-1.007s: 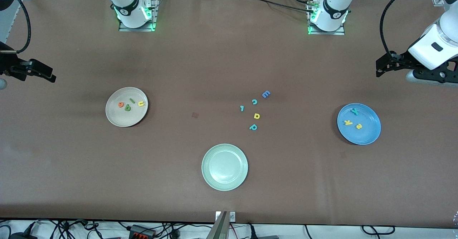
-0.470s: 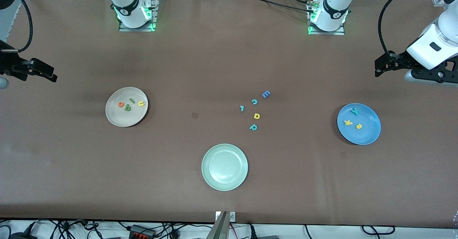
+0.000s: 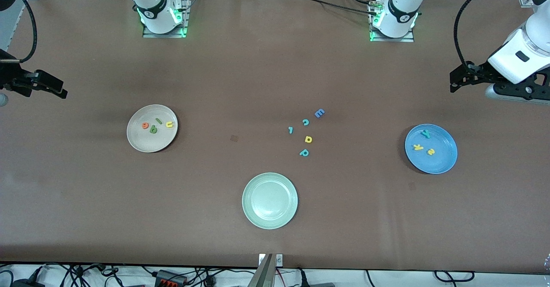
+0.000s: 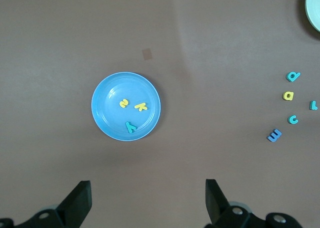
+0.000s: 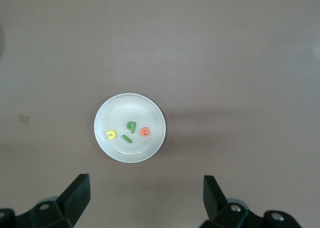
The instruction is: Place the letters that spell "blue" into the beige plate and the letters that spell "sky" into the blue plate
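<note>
The beige plate [image 3: 147, 141] lies toward the right arm's end and holds the orange e [image 3: 145, 126], dark green b [image 3: 153, 129], green l [image 3: 159, 121] and yellow u [image 3: 169, 124]. The blue plate [image 3: 443, 159] lies toward the left arm's end and holds the teal y [image 3: 426, 134], yellow k [image 3: 417, 147] and yellow s [image 3: 431, 151]. My right gripper [image 5: 146, 185] hangs open and empty over bare table near the beige plate [image 5: 130, 111]. My left gripper [image 4: 147, 190] hangs open and empty over bare table near the blue plate [image 4: 107, 101].
A pale green plate [image 3: 270, 218] sits nearest the front camera, at mid-table. Loose letters lie between it and the left arm's base: blue E [image 3: 319, 113], teal c [image 3: 305, 122], teal hooked letter [image 3: 291, 129], yellow a [image 3: 308, 139], teal p [image 3: 304, 152].
Both grippers have shifted only very slightly. The plates and letters have not moved.
</note>
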`<act>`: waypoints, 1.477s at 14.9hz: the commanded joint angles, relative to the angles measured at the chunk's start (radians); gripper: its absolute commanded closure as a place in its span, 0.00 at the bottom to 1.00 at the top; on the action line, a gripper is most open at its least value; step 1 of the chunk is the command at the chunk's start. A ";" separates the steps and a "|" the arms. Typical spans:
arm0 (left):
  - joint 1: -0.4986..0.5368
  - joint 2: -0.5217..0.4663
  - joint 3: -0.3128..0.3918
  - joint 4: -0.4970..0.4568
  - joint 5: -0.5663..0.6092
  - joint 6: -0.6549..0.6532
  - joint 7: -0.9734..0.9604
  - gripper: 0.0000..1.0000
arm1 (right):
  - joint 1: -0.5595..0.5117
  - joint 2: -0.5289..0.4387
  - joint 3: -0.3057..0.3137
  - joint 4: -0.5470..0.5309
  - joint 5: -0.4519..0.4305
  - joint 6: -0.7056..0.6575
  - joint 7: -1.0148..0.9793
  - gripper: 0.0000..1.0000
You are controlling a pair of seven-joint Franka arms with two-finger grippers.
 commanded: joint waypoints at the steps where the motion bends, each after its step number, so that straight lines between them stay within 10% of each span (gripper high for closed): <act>1: -0.004 0.018 0.004 0.032 -0.020 -0.022 0.000 0.00 | -0.026 -0.011 0.032 -0.006 -0.014 -0.009 0.008 0.00; 22: 0.013 0.006 0.010 0.038 -0.063 -0.044 -0.012 0.00 | -0.006 -0.028 0.033 -0.006 -0.055 -0.035 0.007 0.00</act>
